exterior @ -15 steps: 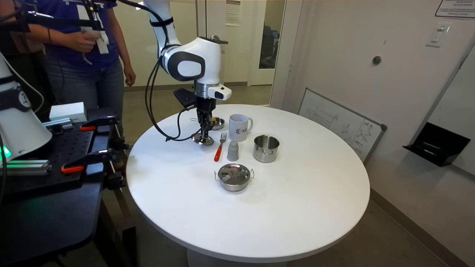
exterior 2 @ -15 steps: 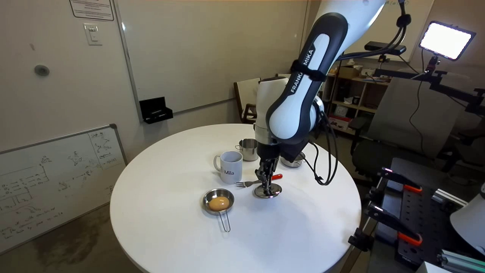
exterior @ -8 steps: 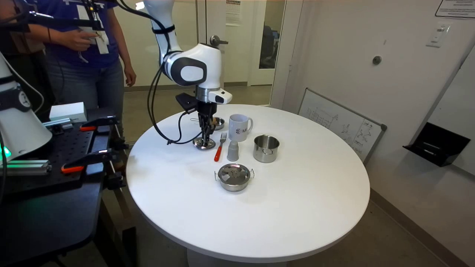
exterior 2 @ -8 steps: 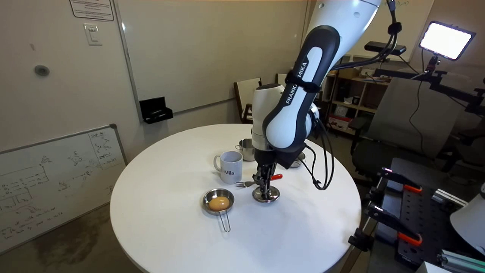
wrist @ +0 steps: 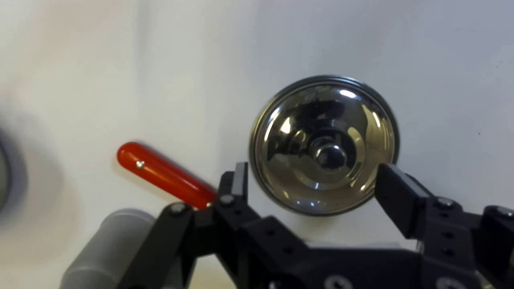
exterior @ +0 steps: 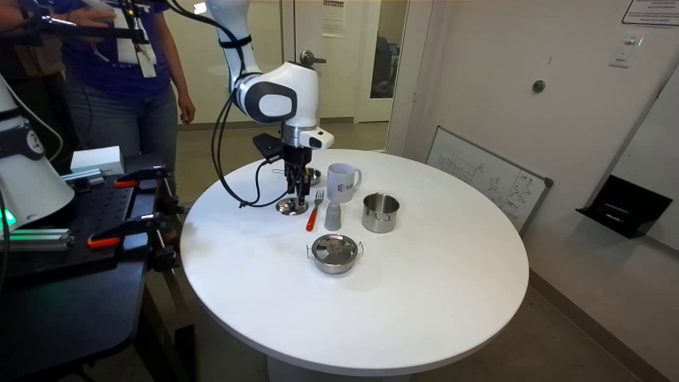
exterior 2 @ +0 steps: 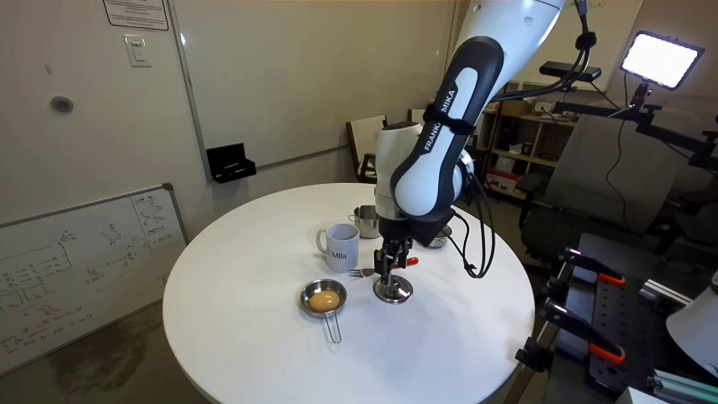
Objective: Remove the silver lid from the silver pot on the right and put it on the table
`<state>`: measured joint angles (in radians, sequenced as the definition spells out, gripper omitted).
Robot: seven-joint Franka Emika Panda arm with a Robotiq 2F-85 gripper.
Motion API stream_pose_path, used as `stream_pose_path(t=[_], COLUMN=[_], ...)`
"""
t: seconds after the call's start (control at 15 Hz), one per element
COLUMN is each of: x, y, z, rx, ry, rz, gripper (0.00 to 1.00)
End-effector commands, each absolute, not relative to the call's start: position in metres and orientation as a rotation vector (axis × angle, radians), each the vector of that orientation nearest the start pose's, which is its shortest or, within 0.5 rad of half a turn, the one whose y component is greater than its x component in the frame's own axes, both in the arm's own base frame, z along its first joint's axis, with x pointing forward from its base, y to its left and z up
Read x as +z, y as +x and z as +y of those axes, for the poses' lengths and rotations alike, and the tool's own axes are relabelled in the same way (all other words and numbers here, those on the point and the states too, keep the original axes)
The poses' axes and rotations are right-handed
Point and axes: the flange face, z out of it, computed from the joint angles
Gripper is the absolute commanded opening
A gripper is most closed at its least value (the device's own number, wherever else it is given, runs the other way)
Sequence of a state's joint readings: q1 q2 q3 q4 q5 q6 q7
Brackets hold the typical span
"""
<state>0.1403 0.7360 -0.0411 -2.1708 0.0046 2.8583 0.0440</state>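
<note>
The small round silver lid (wrist: 325, 120) lies flat on the white table (exterior: 419, 302), its knob facing up. Above it my gripper (wrist: 313, 174) stands open, with a finger toward each side of the lid and the knob free between them in the wrist view. Both exterior views show the fingers pointing straight down, close over the lid (exterior 2: 401, 293). To the lid's right in an exterior view is the silver pot (exterior: 381, 215), upright with its top uncovered. The arm partly hides this pot (exterior 2: 364, 221) in an exterior view.
Beside the lid lies a red-handled fork (exterior: 312, 218). Close to it stand a grey shaker-like piece (exterior: 333, 217) and a white mug (exterior: 339, 183). A wider lidded pot (exterior: 335, 257) sits nearer that camera. A small pan (exterior 2: 305, 297) holds an egg-like piece.
The arm came down with the lid and moved slightly, until the lid rested on the table. In the last half second the jaws have opened and let go of the knob.
</note>
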Motion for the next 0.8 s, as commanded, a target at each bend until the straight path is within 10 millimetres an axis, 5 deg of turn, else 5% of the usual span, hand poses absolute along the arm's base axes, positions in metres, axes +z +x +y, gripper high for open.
stream_pose_path(t=[0.0,0.4,0.47,0.73], x=[0.084,0.168,0.141,0.167], y=[0.523,0.539,0.546,0.546], z=[0.034,-0.003,0.005,-0.005], rx=[0.021,-0.118,-0.114,-0.133], ry=[-3.17,-3.159,-3.169,-3.164], rz=[-0.045,0.219,0.119,0.185], gripper=[1.0,1.0,1.0,1.0])
